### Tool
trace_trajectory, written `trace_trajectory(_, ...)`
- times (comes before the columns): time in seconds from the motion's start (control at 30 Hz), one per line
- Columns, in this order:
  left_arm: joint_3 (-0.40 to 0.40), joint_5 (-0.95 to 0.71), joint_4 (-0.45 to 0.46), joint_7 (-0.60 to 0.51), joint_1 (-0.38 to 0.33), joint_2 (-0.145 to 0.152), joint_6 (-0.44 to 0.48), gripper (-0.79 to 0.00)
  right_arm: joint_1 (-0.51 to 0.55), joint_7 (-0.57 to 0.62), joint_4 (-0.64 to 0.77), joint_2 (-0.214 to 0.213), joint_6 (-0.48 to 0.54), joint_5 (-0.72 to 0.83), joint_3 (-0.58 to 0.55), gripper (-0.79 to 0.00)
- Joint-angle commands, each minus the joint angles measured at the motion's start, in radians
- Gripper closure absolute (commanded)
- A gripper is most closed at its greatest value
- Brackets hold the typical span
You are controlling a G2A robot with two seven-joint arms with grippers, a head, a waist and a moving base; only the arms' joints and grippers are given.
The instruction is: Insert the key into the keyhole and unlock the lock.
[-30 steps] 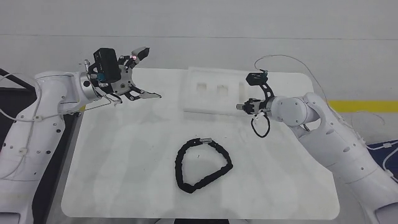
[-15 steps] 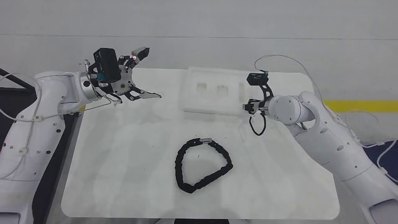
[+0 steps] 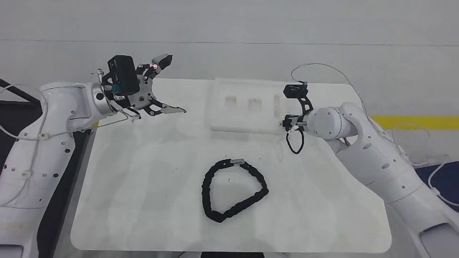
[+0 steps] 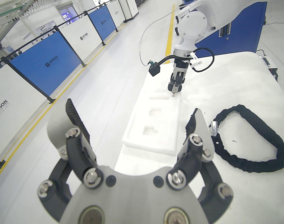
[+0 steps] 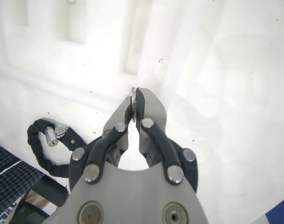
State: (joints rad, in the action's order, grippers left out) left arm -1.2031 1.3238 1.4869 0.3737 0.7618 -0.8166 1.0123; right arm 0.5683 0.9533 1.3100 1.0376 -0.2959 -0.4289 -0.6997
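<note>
Pinching the key (image 5: 133,109) lengthwise, right gripper (image 5: 133,93) points it at foam tray (image 5: 39,54).

The lock (image 4: 260,162) has a black cloth sleeve, matt and slightly rough; its cylinder (image 5: 49,138) and the key (image 5: 134,111) are shiny smooth metal. The tray (image 4: 165,138) looks like white matt foam, finely grained, on a white matt table (image 3: 143,201). Left gripper (image 4: 132,106) and right gripper (image 5: 133,95) have dull grey metal fingers (image 5: 155,108), ribbed black rubber-like pads (image 4: 73,114) and glossy screws (image 5: 174,173).
</note>
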Motion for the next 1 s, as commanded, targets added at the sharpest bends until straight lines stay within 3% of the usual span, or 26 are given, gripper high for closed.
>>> trace_trajectory(0.0,0.000,0.000,0.000,0.000,0.000,0.000,0.000,-0.785,-0.006,0.010,-0.003,0.003,-0.004,-0.019,0.004,0.000)
trace_trajectory(0.47,0.000,0.000,0.000,0.000,0.000,0.000,0.000,-0.785,-0.037,0.124,0.028,0.005,-0.013,-0.099,-0.034,0.000)
trace_trajectory(0.7,0.000,0.000,0.000,0.000,0.000,0.000,0.000,-0.785,0.022,0.180,0.069,-0.017,0.017,0.099,-0.169,0.000)
trace_trajectory(0.97,0.000,0.000,0.000,0.000,0.000,0.000,0.000,-0.785,0.168,0.198,0.162,-0.064,0.153,0.380,-0.406,0.000)
